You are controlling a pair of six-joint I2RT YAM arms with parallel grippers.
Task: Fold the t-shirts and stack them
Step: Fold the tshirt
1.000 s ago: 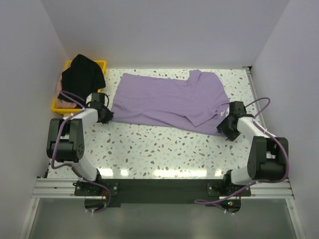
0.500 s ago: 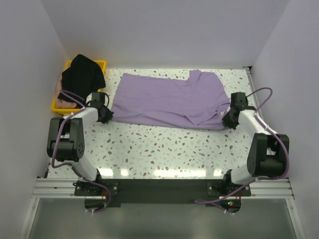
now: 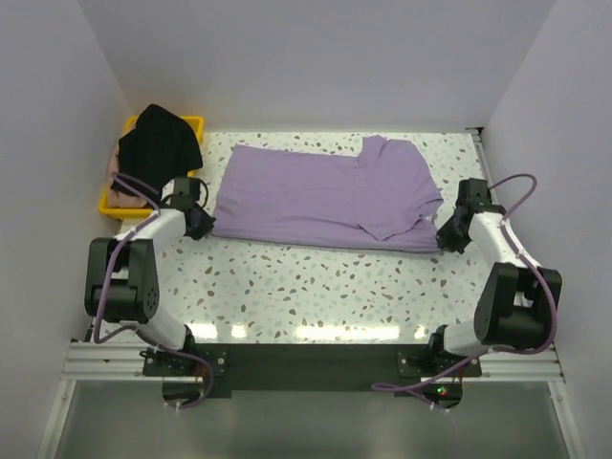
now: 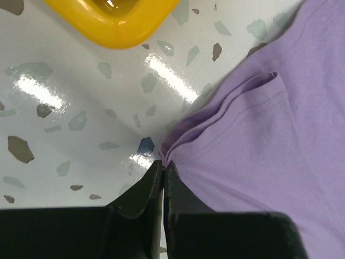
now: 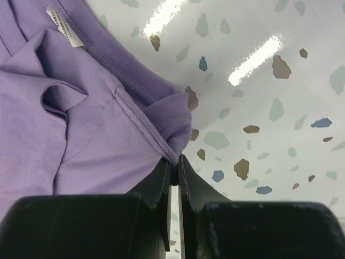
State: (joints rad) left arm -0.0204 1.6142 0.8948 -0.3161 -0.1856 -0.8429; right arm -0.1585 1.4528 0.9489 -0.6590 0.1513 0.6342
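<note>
A lavender-purple t-shirt (image 3: 325, 196) lies spread across the speckled table, its white neck label (image 5: 64, 27) showing in the right wrist view. My left gripper (image 3: 203, 226) is shut on the shirt's near left corner (image 4: 178, 145), cloth bunched at the fingertips. My right gripper (image 3: 448, 239) is shut on the shirt's near right corner (image 5: 172, 121), a seamed fold pinched between the pads. A black t-shirt (image 3: 161, 142) is draped over the yellow tray (image 3: 191, 124), and a pale pink t-shirt (image 3: 120, 193) peeks out beneath it.
The yellow tray's rounded corner (image 4: 116, 24) is close beyond the left gripper. White walls enclose the table on the left, right and back. Bare speckled tabletop (image 3: 316, 287) lies between the shirt and the arm bases.
The right gripper has closed on the shirt's corner and pulled it rightward, stretching the near hem. The left gripper has finished closing on its corner and shifted slightly left.
</note>
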